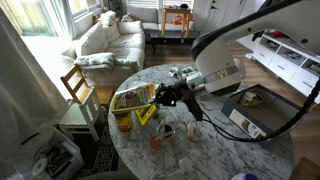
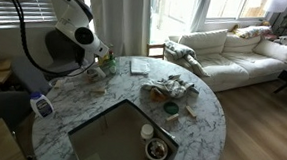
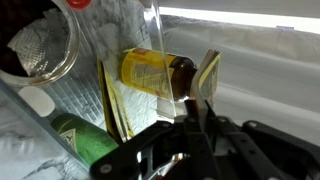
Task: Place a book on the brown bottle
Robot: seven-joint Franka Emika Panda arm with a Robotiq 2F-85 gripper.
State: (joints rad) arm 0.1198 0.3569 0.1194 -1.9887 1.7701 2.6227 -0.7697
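Amber glass sits leftmost in an exterior view: the brown bottle [image 1: 123,121] stands on the marble table [image 1: 240,150]. The book [image 1: 130,98] hangs roughly flat just over its top, whether touching I cannot tell. To the right, the gripper [image 1: 160,97] appears clenched on the book's edge, so the bottle lies beyond the jaws, under the far part of the cover. The step likely wants a slow, level descent, centred, since the wide book tips easily.

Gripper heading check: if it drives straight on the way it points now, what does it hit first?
Probably the brown bottle, dead ahead of the gripper in the wrist view. A yellowish flat item beside the bottle may touch first; depth is unclear.
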